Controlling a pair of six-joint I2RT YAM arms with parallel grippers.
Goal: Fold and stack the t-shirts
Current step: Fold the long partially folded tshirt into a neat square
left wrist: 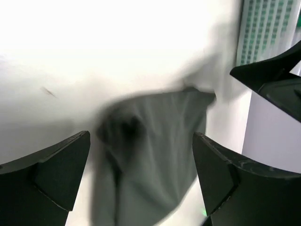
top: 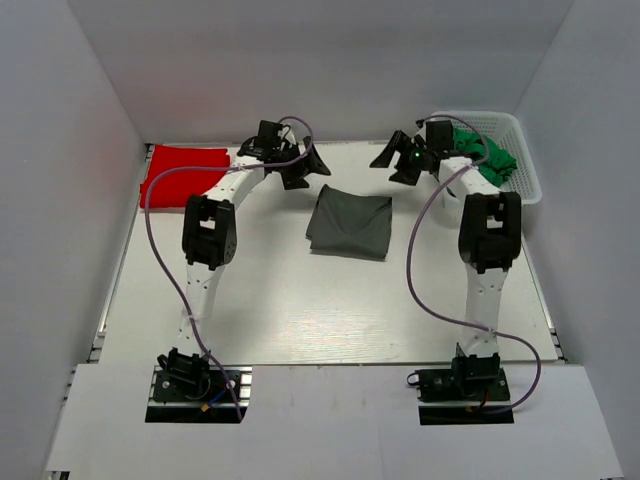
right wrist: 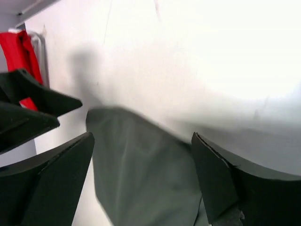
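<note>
Left gripper [left wrist: 141, 139]: jaws stood wide, empty, near grey t-shirt [top: 350, 225].
Right gripper [right wrist: 141, 141]: likewise wide, empty.
Risk: a one-sided pinch could unravel the fold before red t-shirt [top: 185, 170].

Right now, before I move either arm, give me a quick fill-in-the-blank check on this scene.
The grey t-shirt lies in the ____ of the table.
The red t-shirt lies at the far ____ corner.
The white basket holds ____ cloth.
The left gripper and right gripper both have jaws ____.
Missing: middle, left, green, open.
</note>
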